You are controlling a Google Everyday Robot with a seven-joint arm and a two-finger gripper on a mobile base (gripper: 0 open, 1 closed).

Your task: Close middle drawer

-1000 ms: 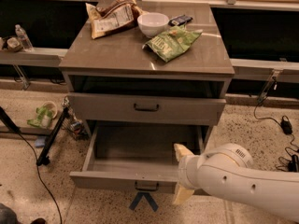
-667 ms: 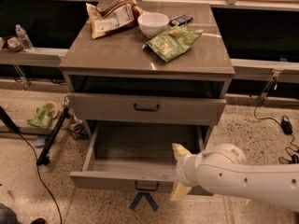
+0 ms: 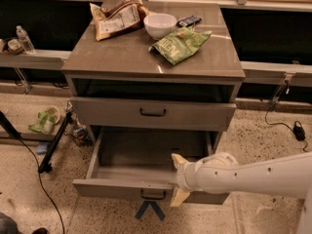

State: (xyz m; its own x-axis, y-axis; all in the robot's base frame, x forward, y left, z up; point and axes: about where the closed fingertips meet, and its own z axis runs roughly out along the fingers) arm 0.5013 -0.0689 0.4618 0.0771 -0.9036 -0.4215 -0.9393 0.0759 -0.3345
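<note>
The middle drawer (image 3: 122,188) is pulled far out of the grey cabinet, its flat front low in view with a small dark bar handle (image 3: 152,195). Its inside looks empty. My gripper (image 3: 177,178), on a white arm coming from the right, is at the right part of the drawer's front. One pale finger (image 3: 178,161) lies over the top edge, the other hangs in front of the panel, and they stand apart. Above it, the taller drawer front (image 3: 97,112) with a larger handle sits slightly out.
On the cabinet top (image 3: 122,57) lie a white bowl (image 3: 160,24), a green chip bag (image 3: 180,45), a brown chip bag (image 3: 117,17) and a small dark object (image 3: 189,20). A blue floor mark (image 3: 150,209) lies before the drawer. A black pole (image 3: 56,143) and cables lie at the left.
My arm and gripper have shifted a little to the left along the drawer's front. The drawer stays pulled out about as far as before.
</note>
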